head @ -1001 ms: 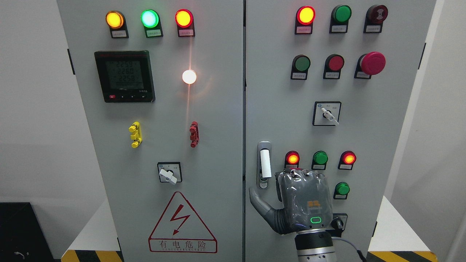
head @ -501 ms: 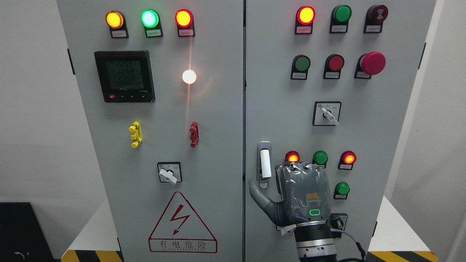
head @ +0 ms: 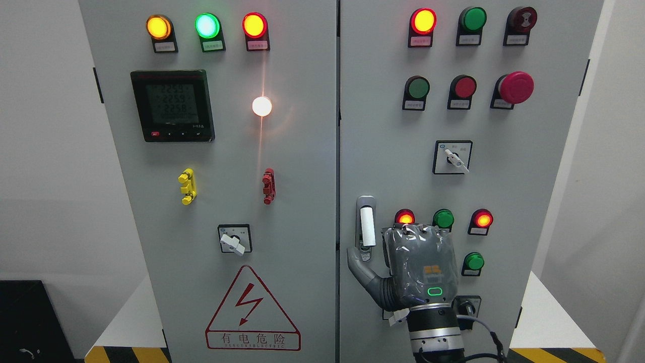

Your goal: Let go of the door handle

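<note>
right hand [head: 415,269] | raised before right cabinet door [head: 504,201]; back to camera; thumb out at 10 o'clock, other fingers hidden; grasping nothing | door handle [head: 366,227] | upright at hand's 10 o'clock, just beside, free

light: bright, even, soft shadows
glare: white lamp [head: 262,106] blooms, vertical streak
focus: sharp throughout

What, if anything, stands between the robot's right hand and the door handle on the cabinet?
Nothing visible does. The right hand is beside and just below the door handle, its thumb by the handle's lower end, with only bare cabinet door between them.
</note>
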### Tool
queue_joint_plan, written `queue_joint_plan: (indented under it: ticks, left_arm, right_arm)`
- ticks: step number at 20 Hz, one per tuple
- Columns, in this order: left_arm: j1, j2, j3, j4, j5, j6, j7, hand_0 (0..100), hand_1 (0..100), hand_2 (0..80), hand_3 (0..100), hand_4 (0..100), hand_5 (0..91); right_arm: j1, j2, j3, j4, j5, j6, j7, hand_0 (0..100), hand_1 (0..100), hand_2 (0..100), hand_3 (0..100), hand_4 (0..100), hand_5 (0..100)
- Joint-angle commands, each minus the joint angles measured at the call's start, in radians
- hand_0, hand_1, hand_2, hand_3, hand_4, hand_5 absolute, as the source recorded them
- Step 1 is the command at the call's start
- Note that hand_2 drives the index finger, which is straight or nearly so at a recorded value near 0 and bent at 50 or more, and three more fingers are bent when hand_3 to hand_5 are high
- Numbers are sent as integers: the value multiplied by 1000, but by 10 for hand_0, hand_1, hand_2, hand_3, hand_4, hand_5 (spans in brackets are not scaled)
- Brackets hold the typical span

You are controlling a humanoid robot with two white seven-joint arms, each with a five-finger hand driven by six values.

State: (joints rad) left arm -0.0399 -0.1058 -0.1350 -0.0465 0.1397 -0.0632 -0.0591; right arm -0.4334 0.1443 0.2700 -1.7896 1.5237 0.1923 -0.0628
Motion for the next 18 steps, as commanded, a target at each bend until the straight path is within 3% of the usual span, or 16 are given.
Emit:
queue_joint_plan:
  ticks: [1,18]
  left_arm:
    - [0,0,0,1,0,0,-1,120,556,0,0,0,0]
    - [0,0,0,-1,1,0,-1,120,556,0,0,0,0]
  right_arm:
    - [-14,1,-2,28,7,2,0,292,282,1000,1000,1000,1000]
    - [-24,1,-9,36,7,13,-2,367,331,1000,1000,1000,1000]
